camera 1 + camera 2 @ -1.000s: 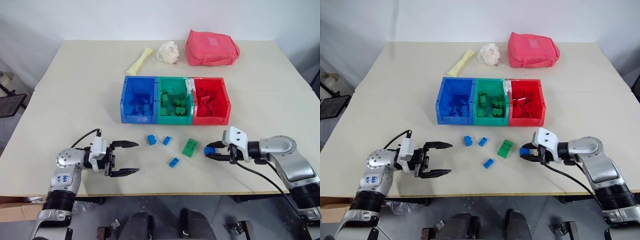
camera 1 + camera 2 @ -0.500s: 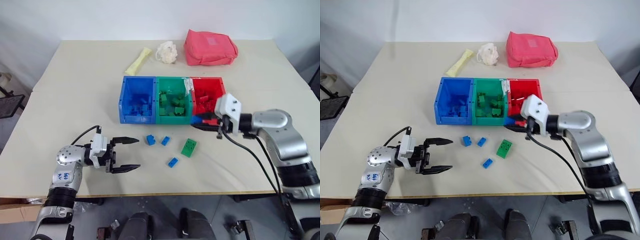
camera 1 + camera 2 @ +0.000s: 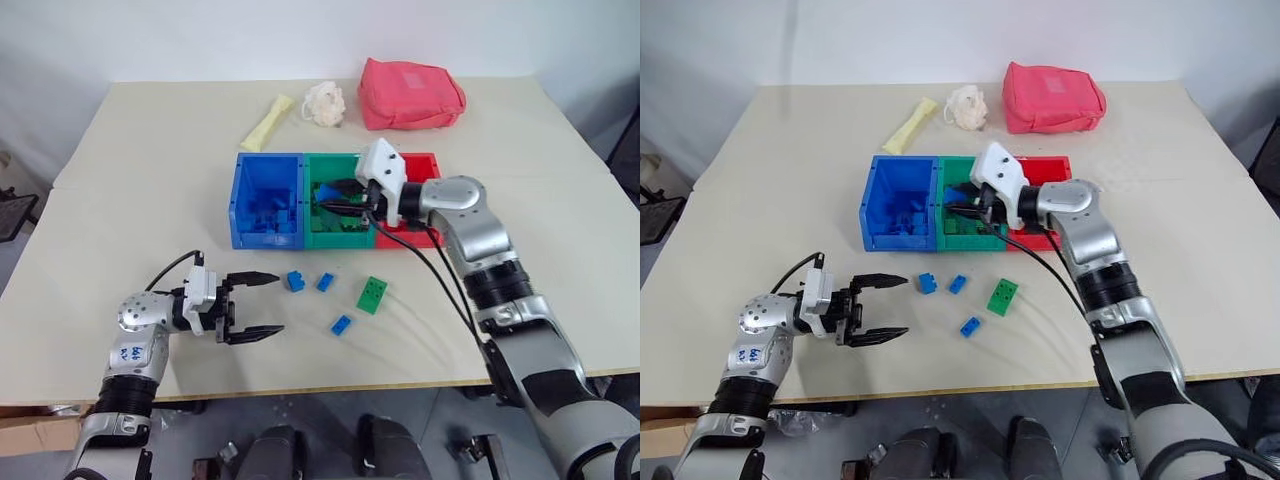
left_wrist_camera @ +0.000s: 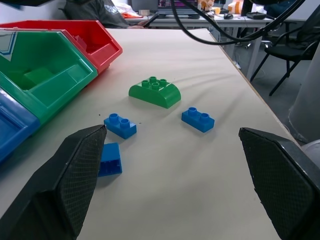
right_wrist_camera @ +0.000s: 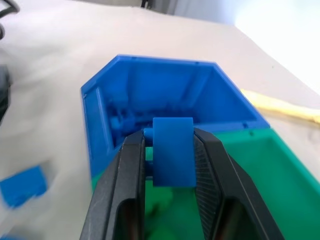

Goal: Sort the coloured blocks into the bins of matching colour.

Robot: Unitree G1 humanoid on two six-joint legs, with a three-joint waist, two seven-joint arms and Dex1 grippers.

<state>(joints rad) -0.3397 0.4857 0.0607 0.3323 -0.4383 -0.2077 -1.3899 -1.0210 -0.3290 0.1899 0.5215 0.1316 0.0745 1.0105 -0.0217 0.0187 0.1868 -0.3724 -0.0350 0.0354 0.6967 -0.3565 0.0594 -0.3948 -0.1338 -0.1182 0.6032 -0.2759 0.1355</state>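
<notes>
Three blue bricks (image 3: 296, 281) and one green brick (image 3: 373, 294) lie mid-frame before our bins (image 3: 265, 240). Our right gripper (image 5: 170, 150) pinches a blue block (image 5: 172, 157) above the green bin; our left gripper (image 3: 258, 303) gapes empty, lower left. Pink pouch (image 3: 410, 92) sits up top.

Lower centre, three small blue studded bricks (image 3: 296, 281) and a flat green studded brick (image 3: 372, 294) dot the beige tabletop (image 3: 150, 190); wide bare room lies at right and upper left.
</notes>
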